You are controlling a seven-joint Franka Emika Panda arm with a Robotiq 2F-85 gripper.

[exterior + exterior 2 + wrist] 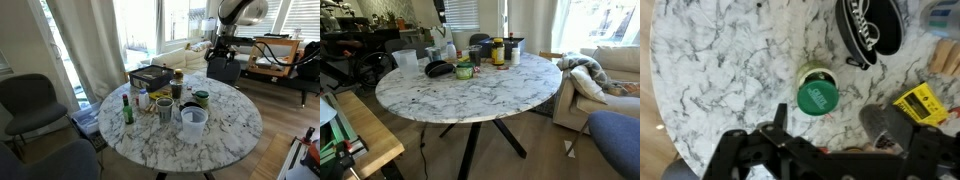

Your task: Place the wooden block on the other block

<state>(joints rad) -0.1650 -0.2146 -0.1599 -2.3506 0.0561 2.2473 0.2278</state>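
A tan wooden block [945, 57] shows at the right edge of the wrist view, partly cut off; I cannot make out a second block. A tan piece [165, 108] among the clutter in an exterior view may be a block. My gripper [828, 116] is open and empty. It hangs above the marble table [720, 60], just beside a green-lidded jar [817, 97]. In an exterior view the gripper [222, 52] is high over the table's far edge.
A black rounded object [870, 25] and a yellow box [922, 103] lie near the jar. Bottles, cups and a dark box crowd the table's middle [160, 85]. The green jar [465, 70] also shows in an exterior view. Chairs and a sofa surround the table.
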